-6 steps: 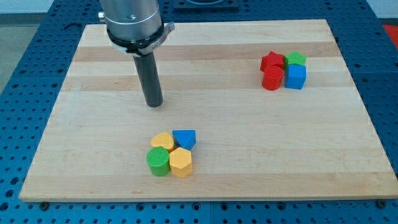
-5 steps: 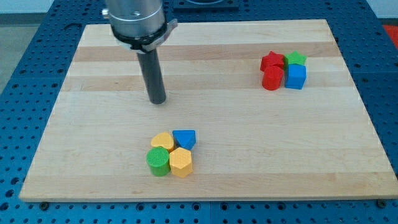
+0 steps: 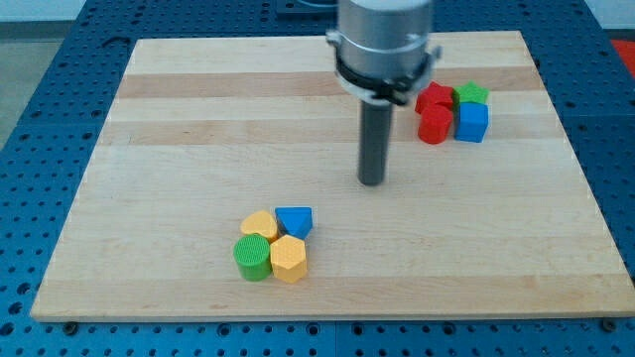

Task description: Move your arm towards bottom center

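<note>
My tip [image 3: 372, 181] rests on the wooden board [image 3: 149, 178] near the middle, slightly right of centre. It touches no block. Below and to its left is a cluster: a yellow rounded block [image 3: 260, 225], a blue triangular block [image 3: 295, 219], a green cylinder [image 3: 252, 258] and a yellow hexagonal block [image 3: 289, 259]. At the view's upper right is another cluster: a red star-shaped block [image 3: 433, 97], a red cylinder [image 3: 434, 126], a green star-shaped block [image 3: 472, 93] and a blue cube [image 3: 471, 122]. The arm's grey body hides the red star's left edge.
The board lies on a blue perforated table [image 3: 40, 119] that shows on all sides. The arm's grey housing [image 3: 385, 40] hangs over the board's top centre.
My tip has moved to the view's right and a little down, from the board's upper left to near its middle. No block has moved.
</note>
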